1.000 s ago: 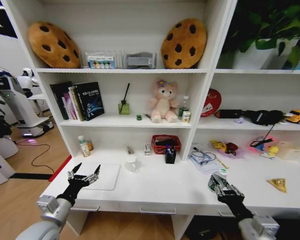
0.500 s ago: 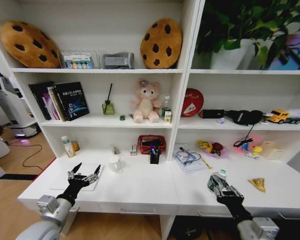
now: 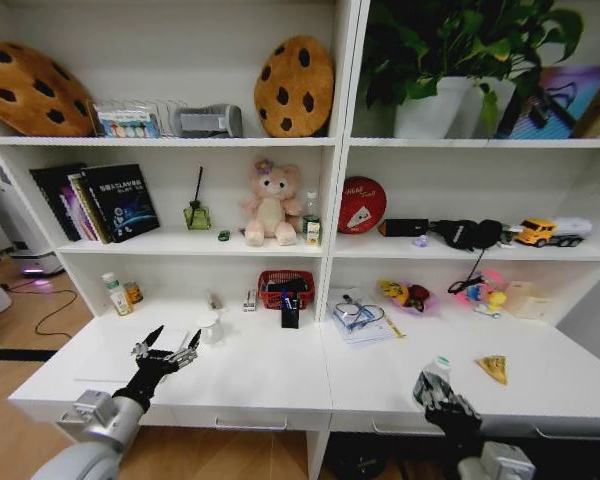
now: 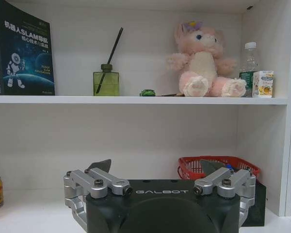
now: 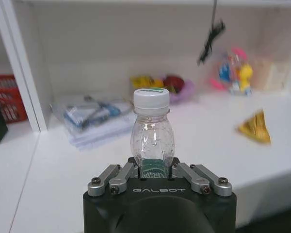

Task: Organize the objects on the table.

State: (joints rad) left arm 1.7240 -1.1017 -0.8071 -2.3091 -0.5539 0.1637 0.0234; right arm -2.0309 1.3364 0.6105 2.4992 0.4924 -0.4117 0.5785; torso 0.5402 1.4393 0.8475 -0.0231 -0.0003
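1. The right gripper (image 5: pixel 153 172) was clenched around the lower part of a small clear bottle (image 5: pixel 152 138) with a white cap, holding it upright over the front of the table (image 3: pixel 380 375). In the head view that gripper (image 3: pixel 435 392) hung low on the right with the bottle (image 3: pixel 433 377) above the front edge.
2. The left gripper (image 3: pixel 168 352) was released, its fingers spread wide with nothing between them, poised over the left part of the table. In the left wrist view the gripper (image 4: pixel 157 170) faced the shelving with its two dark fingertips well apart.
3. Near the left gripper, a white mug (image 3: pixel 211 331) stood on the table, just to its right in the head view.
4. Farther back against the shelving sat a red basket (image 3: pixel 285 285), with a black holder (image 3: pixel 290 312) in front of it containing pens; the basket (image 4: pixel 218 165) was also visible beyond the left gripper's fingers.
5. At the far left of the table stood a small white bottle (image 3: pixel 113 295) and a can (image 3: pixel 133 292).
6. Past the right gripper, a stack of papers (image 5: pixel 94 119) with glasses on top lay near the shelf divider, and a yellow triangular packet (image 5: pixel 254 127) lay on the right half of the table.
7. On the shelf above stood a pink plush toy (image 4: pixel 203 60), a green diffuser bottle (image 4: pixel 106 80), a small green item (image 4: pixel 147 92) and books (image 3: pixel 105 200).
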